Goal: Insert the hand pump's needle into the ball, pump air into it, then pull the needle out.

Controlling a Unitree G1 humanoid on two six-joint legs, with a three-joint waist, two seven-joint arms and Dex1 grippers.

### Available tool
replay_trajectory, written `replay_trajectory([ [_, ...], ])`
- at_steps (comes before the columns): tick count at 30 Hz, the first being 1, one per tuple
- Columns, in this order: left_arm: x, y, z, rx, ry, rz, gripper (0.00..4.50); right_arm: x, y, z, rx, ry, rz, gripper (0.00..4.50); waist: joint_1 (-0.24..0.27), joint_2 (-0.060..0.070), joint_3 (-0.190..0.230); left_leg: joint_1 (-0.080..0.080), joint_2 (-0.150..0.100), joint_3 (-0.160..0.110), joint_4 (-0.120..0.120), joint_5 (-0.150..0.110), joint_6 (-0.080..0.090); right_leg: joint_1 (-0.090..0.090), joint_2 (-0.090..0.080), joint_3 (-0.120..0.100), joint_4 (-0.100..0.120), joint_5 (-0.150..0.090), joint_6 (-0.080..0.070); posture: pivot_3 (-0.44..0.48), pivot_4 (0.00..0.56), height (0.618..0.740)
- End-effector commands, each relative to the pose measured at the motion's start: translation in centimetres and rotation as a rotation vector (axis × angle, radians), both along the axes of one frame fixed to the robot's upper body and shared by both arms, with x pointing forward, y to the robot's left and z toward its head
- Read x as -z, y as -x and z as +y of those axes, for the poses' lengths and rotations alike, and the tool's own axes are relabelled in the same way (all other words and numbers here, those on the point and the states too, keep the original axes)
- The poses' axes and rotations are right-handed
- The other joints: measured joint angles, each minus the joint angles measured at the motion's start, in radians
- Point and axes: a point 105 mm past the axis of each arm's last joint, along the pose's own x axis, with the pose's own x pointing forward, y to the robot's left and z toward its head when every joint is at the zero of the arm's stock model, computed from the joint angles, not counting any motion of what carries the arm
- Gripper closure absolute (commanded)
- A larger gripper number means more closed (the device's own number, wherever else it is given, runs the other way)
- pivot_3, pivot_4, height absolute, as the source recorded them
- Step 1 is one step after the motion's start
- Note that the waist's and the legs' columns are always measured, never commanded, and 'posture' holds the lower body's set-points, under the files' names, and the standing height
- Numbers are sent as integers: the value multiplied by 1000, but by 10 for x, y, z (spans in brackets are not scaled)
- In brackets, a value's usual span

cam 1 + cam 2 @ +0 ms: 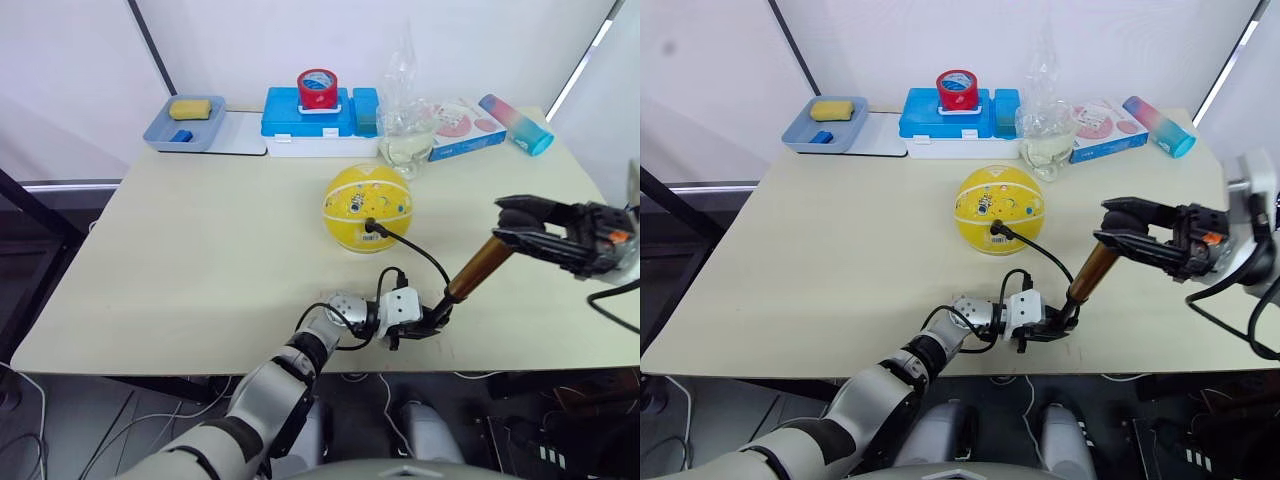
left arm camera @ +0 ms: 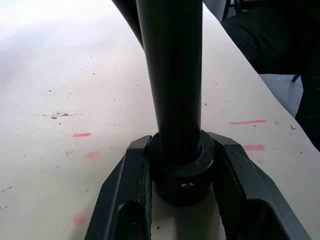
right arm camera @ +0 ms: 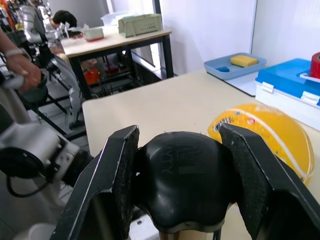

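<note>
while the left gripper (image 1: 432,320) clamps the gold-bronze hand pump (image 1: 480,269) at the table's (image 1: 200,270) near edge, right gripper (image 1: 520,225) clenches its handle; needle in the one yellow ball (image 1: 367,207), mid-table; blue tray (image 1: 185,124) holds one yellow sponge (image 1: 189,108).

beige table (image 1: 200,260), yellow ball (image 1: 367,207), blue toolbox (image 1: 312,122)

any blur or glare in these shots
Right wrist view: the ball behind the right tool is smeared and soft. Left wrist view: the table washes out pale toward the far end. Left eye view: sharp, with soft shadows under the ball.
</note>
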Motion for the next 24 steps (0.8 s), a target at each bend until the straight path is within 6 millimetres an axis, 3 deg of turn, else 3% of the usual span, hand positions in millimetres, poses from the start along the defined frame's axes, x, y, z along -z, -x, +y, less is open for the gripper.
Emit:
replay_trajectory([
  [1, 25, 6, 18, -20, -94, 58, 3342, -18, 1, -2, 23, -31, -54, 2449, 0, 0, 0, 0, 0, 0, 0, 0, 0, 0, 0, 0, 0, 0, 0, 0, 150, 739],
  [11, 24, 7, 14, -16, -88, 56, 3342, 98, -10, 2, 64, 194, 132, 2449, 0, -2, -2, 1, 0, 0, 0, 0, 0, 1, 2, 0, 0, 0, 0, 0, 150, 739],
  [15, 24, 7, 14, -14, -92, 55, 3342, 125, -16, 5, 91, 213, 120, 2449, 1, -3, -2, 4, 0, 0, 0, 0, 0, 2, 3, 0, 1, 0, 1, 0, 150, 739],
  [18, 23, 6, 15, -15, -91, 53, 3342, 117, -18, 5, 92, 192, 75, 2449, 0, -3, -3, 4, 0, 0, 0, 0, 0, 3, 4, 0, 1, 0, 1, 0, 150, 739],
  [24, 24, 7, 16, -10, -97, 53, 3342, 46, -9, -2, 26, 73, -2, 2449, 2, 0, -1, 4, 0, 0, 0, 0, 0, 2, 3, 0, 1, 0, 0, 0, 150, 739],
])
